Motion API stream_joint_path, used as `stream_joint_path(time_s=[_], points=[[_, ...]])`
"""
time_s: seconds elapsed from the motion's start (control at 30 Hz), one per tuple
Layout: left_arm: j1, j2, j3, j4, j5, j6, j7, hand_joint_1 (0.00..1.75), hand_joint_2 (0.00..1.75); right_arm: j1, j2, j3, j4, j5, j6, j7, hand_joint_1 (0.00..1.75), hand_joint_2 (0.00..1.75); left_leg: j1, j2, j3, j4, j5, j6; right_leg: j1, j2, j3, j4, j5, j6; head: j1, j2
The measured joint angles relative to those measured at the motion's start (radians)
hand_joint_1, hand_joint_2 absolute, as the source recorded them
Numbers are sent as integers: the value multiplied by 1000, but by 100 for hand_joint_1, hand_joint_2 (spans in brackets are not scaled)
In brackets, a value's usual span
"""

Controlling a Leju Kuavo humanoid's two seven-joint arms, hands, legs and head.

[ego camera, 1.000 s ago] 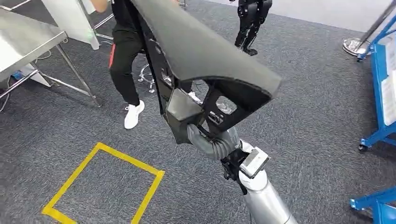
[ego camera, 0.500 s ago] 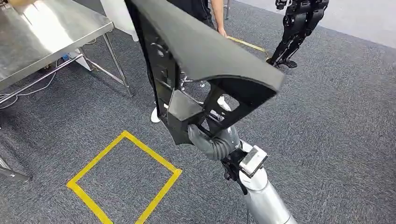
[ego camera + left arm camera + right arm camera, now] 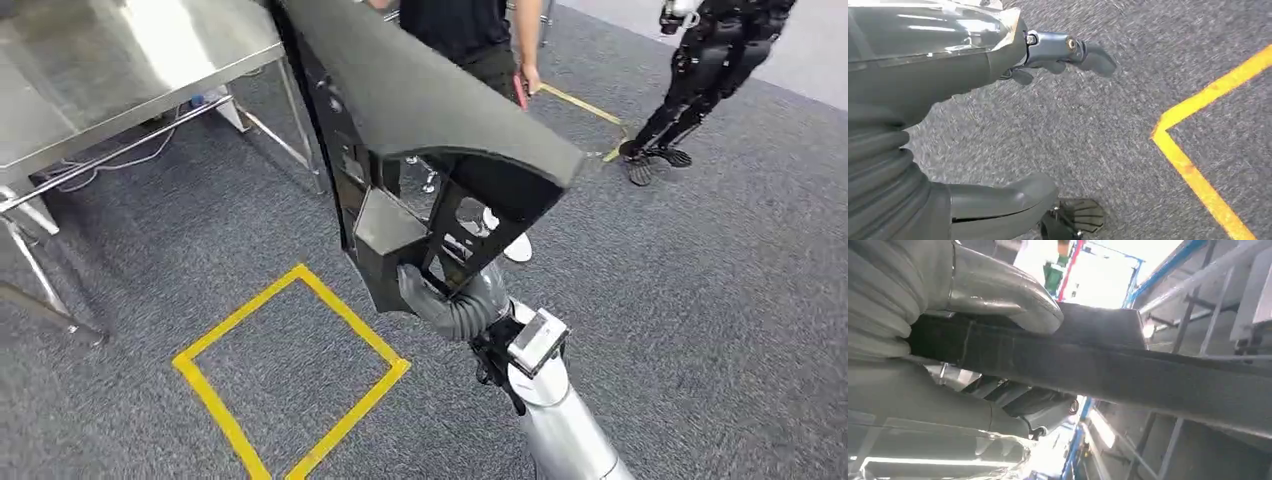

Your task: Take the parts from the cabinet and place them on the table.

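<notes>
**A:** What is on the left of the scene?

**B:** At the far left stands a shiny stainless-steel desk (image 3: 120,60) on thin metal legs. On the near left, a square outline of yellow tape (image 3: 290,370) is stuck to the grey carpet floor (image 3: 700,300). The left hand (image 3: 998,125) hangs over that carpet with its fingers apart, holding nothing.

**A:** And the part to be delivered?

**B:** In the centre, a large black moulded plastic panel with a long curved top and open ribbed framework (image 3: 420,110) is held up in the air, tilted, its upper end reaching toward the desk. The right hand (image 3: 440,300) grips it at the lower frame; the wrist view shows the thumb (image 3: 1003,295) pressed over a dark edge of the panel.

**A:** What lies to the right?

**B:** A person in dark clothes (image 3: 470,40) sits just behind the panel, near the desk's right end. Further right, at the far side, are the black legs of another humanoid robot (image 3: 690,90).

**A:** What could go wrong?

**B:** The panel is long and held at one end only, so I judge it could swing or twist in the grip. Its raised end could strike the desk edge or the person, who sits close to its path.
</notes>
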State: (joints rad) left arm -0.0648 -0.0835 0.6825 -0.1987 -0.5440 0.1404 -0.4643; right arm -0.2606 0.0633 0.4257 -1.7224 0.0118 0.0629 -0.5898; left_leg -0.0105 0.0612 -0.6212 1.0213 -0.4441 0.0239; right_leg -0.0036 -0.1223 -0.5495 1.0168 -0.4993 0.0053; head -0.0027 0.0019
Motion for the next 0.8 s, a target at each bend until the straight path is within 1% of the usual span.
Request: stream_joint_path(time_s=[0.03, 0.07, 0.1, 0.13, 0.17, 0.2, 0.23, 0.27, 0.3, 0.33, 0.37, 0.43, 0.5, 0.53, 0.57, 0.6, 0.63, 0.67, 0.7, 0.73, 0.77, 0.8], points=[[1, 1, 3, 0, 2, 0, -2, 0, 175, 0, 2, 0, 0, 0, 0, 0, 175, 175, -1, -13, 0, -4, 1, 5, 1, -13, 6, -4, -2, 5, -1, 0], [4, 0, 4, 0, 2, -5, -7, 0, 175, 0, 3, 0, 0, 0, 1, 0, 175, 175, 16, -27, 18, -22, 13, 15, 5, 0, 2, 2, -9, 13, 0, 0], [4, -3, 5, 0, 2, -9, -15, 0, 175, 0, 2, 0, 0, 0, 1, 0, 175, 175, 13, -37, 22, -27, 13, 17, 0, 55, 0, 30, -24, 12, 2, 0], [1, -2, 6, 0, 3, -15, -19, 0, 175, 0, 1, 0, 0, 0, 1, -2, 175, 175, 15, -49, 23, -26, 17, 24, -2, 90, -32, 95, -54, 5, 1, 0], [-2, -1, 7, 0, 3, -15, -23, 0, 175, 4, -1, -1, 0, 1, 1, -1, 175, 175, 16, -64, 23, -26, 17, 24, -5, 106, -73, 174, -85, 0, 5, 0], [-2, -2, 8, 0, 3, -15, -26, 0, 175, 10, -3, -1, 1, 2, 1, -1, 175, 175, 16, -80, 22, -26, 17, 25, -8, 112, -113, 246, -110, -1, 5, 0], [-2, -2, 10, 0, 3, -15, -28, 0, 175, 15, -5, -1, 1, 2, 1, -1, 175, 175, 16, -98, 22, -26, 16, 25, -9, 115, -149, 307, -124, 4, 6, 0], [-1, -2, 11, 0, 3, -16, -29, 0, 175, 18, -6, 0, 1, 2, 1, -1, 175, 175, 17, -115, 22, -25, 16, 24, -10, 116, -158, 311, -115, 13, 6, 0], [1, -3, 11, 0, 3, -16, -30, 0, 175, 18, -6, -1, 1, 2, 1, -1, 175, 175, 18, -129, 23, -23, 15, 23, -13, 116, -145, 271, -90, 24, 6, 0], [2, -4, 11, 0, 3, -16, -31, 0, 175, 18, -6, 0, 1, 3, 1, 0, 175, 175, 20, -146, 25, -22, 13, 20, -18, 122, -108, 185, -48, 40, 6, 0], [2, -5, 11, 0, 3, -16, -32, 0, 175, 18, -6, 0, 1, 3, 1, 0, 175, 175, 23, -158, 27, -19, 11, 16, -23, 133, -74, 111, -16, 50, 6, 0], [2, -5, 11, 0, 3, -16, -32, 0, 175, 18, -6, 0, 1, 3, 1, 0, 175, 175, 23, -158, 27, -19, 11, 16, -23, 133, -74, 111, -16, 50, 6, 0], [2, -5, 11, 0, 3, -16, -32, 0, 175, 18, -6, 0, 1, 3, 1, 0, 175, 175, 23, -160, 27, -18, 11, 15, -24, 136, -69, 100, -11, 51, 6, 0], [2, -4, 11, 0, 3, -16, -32, 0, 175, 18, -6, 0, 1, 3, 1, 0, 175, 175, 24, -168, 26, -14, 8, 11, -30, 161, -43, 44, 10, 58, 6, 0], [3, -2, 12, 0, 3, -16, -33, 0, 175, 20, -5, 0, 0, 5, 2, 0, 175, 175, 19, -189, 14, -2, 0, -7, -24, 170, -28, 16, 18, 30, 6, 0], [13, 1, 15, 0, 3, -16, -33, 0, 175, 18, 0, 0, 0, 5, 2, 0, 175, 175, 28, -189, 12, -3, -1, -20, -31, 157, -24, 11, 24, 8, 7, 0], [10, -3, 16, 0, 3, -18, -33, 0, 175, 17, 4, -1, 0, 4, 2, 1, 175, 175, 21, -92, -18, 67, -46, -29, -25, 147, -21, 11, 22, -6, -1, 0], [6, -2, 16, 0, 3, -21, -33, 0, 175, 17, 4, -2, 0, 4, 2, 2, 175, 175, 24, -74, -56, 141, -84, -31, -22, 141, -21, 11, 21, -8, 0, 0], [4, -2, 16, 0, 3, -26, -33, 0, 175, 18, 3, -2, 0, 4, 2, 4, 175, 175, 25, -67, -100, 225, -120, -34, -19, 133, -22, 11, 19, -11, 0, 0], [4, -3, 16, 0, 3, -32, -33, 0, 175, 18, 3, -3, 0, 4, 2, 4, 175, 175, 25, -65, -135, 289, -138, -35, -18, 127, -22, 12, 18, -12, -1, 0], [6, -3, 16, 0, 3, -33, -33, 0, 175, 18, 3, -3, 0, 4, 2, 4, 175, 175, 25, -65, -146, 305, -129, -35, -17, 122, -21, 12, 18, -13, 0, 0], [6, -3, 16, 0, 3, -34, -33, 0, 175, 18, 4, -2, 0, 3, 2, 5, 175, 175, 25, -65, -132, 272, -98, -32, -16, 119, -20, 12, 16, -14, 0, 0]])
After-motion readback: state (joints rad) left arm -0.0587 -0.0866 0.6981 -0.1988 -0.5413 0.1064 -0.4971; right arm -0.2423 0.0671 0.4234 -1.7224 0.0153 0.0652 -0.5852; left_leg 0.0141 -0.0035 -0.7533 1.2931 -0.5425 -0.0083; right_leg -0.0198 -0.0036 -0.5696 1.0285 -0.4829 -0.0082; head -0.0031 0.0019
